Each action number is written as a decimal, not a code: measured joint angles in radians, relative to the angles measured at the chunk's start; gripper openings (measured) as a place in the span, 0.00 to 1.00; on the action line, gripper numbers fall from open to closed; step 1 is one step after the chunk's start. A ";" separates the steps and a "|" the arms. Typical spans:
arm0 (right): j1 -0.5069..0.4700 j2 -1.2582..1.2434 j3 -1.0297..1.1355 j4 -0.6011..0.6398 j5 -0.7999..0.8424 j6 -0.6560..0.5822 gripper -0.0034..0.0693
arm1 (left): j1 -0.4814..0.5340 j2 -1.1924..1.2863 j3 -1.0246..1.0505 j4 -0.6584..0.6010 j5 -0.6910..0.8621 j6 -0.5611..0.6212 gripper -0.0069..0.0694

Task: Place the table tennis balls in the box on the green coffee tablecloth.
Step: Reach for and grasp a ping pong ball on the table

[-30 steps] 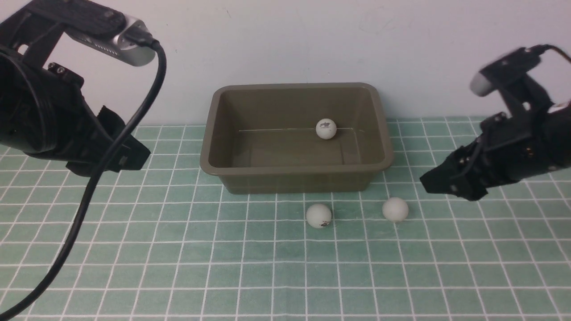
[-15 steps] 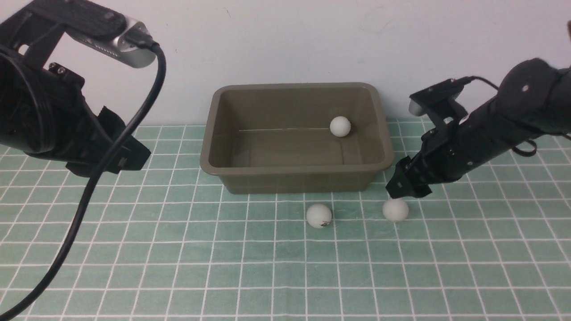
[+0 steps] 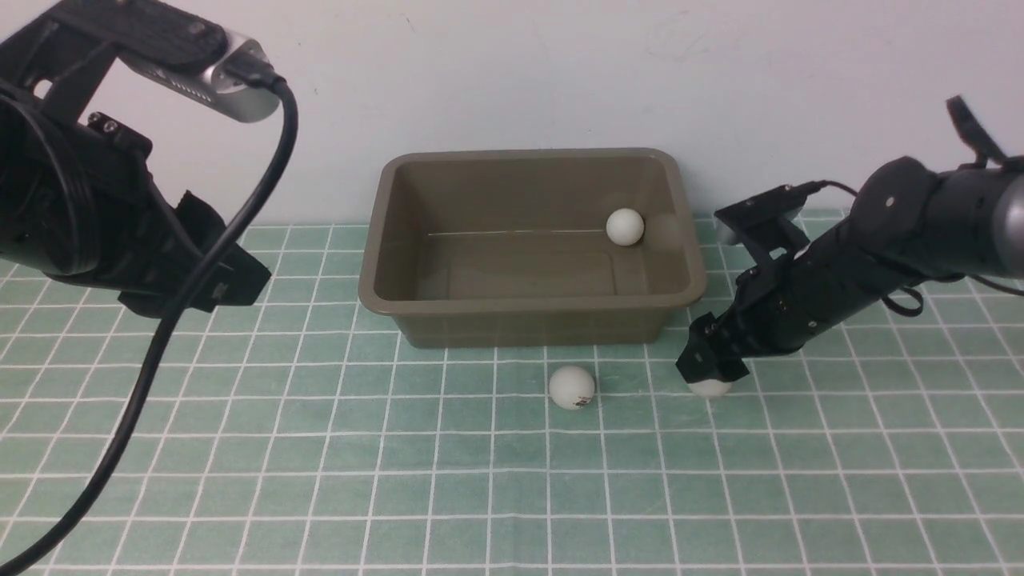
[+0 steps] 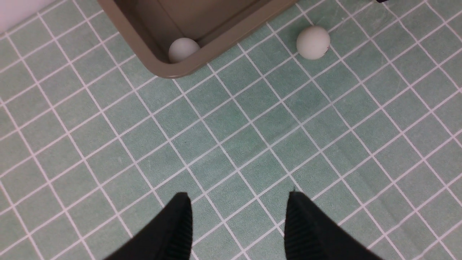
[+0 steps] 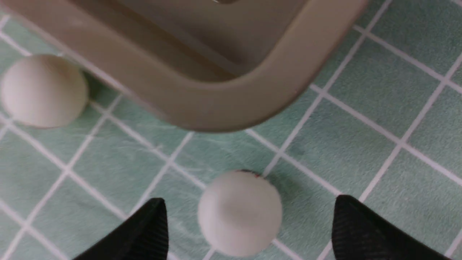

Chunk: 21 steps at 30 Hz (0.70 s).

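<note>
Mint-green checked cloth (image 3: 320, 480) covers the surface below a pale wall. From the front, the right claw (image 3: 709, 370) hides most of one ball (image 5: 240, 213). Its wrist view shows the jaws wide apart on either side of that ball, touching neither side. Another ball (image 3: 572, 387) lies to its left, near the box (image 3: 528, 328). Inside the box, one ball (image 3: 625, 226) sits by the far wall. A second (image 4: 183, 50), tucked in a corner behind the front wall, shows only from the left wrist. The left claw (image 4: 238, 231) hangs parted and empty.

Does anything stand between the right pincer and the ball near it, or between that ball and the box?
Nothing visible blocks the right pincer: its open jaws flank the ball. Between ball and box stands only the box's own near wall, to lift over.
</note>
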 joint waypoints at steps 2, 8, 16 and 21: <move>0.003 0.000 0.000 0.019 0.000 0.000 0.80 | 0.000 0.000 0.000 0.000 -0.001 0.000 0.52; 0.006 0.000 0.000 0.042 0.001 0.004 0.67 | 0.000 0.000 0.000 -0.001 -0.001 0.000 0.52; 0.006 0.000 0.000 0.035 0.016 0.041 0.50 | 0.000 0.000 0.000 -0.001 -0.001 0.000 0.52; 0.006 -0.009 -0.003 -0.031 0.002 0.045 0.50 | 0.000 0.000 0.000 -0.001 -0.001 0.000 0.52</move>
